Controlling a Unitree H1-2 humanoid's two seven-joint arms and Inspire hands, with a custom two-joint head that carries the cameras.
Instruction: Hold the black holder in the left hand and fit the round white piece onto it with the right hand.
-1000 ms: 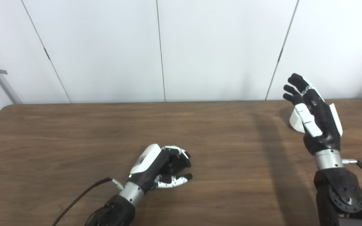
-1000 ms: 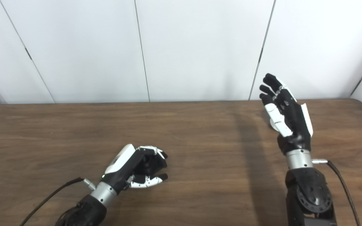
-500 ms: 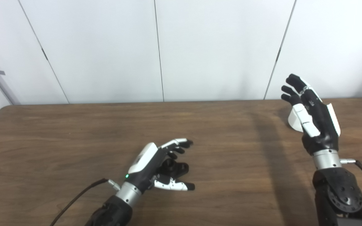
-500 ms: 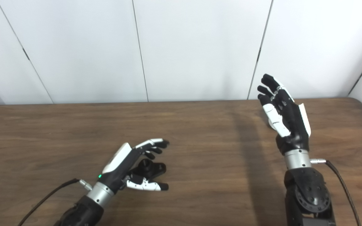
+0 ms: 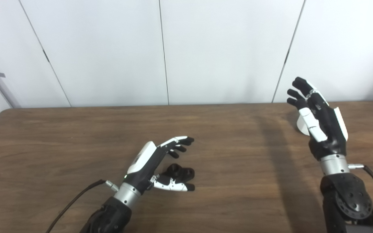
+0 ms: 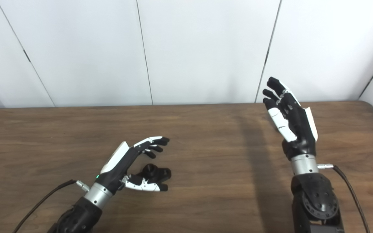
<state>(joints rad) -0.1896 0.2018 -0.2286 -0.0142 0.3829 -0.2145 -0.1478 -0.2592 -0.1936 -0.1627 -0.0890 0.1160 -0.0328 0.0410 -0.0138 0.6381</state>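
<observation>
The small black holder (image 5: 179, 171) lies on the brown table (image 5: 60, 139), near the front centre. My left hand (image 5: 152, 160) is open around it: fingers spread above and behind it, thumb (image 5: 170, 186) lying just in front of it, neither gripping it. My right hand (image 5: 322, 124) is held upright at the far right, open, with its fingers pointing up and holding nothing. The round white piece (image 5: 301, 124) rests on the table just behind that hand; only its left edge shows past the thumb.
White wall panels (image 5: 160, 51) rise right behind the table's far edge. Cables trail from both wrists, the left one (image 5: 76, 204) running toward the front edge. A dark shadow band (image 5: 277, 155) crosses the wood left of my right arm.
My left hand was shut on the black holder; its fingers have opened and the hand has drawn back a little, leaving the holder on the table. My right hand has barely shifted.
</observation>
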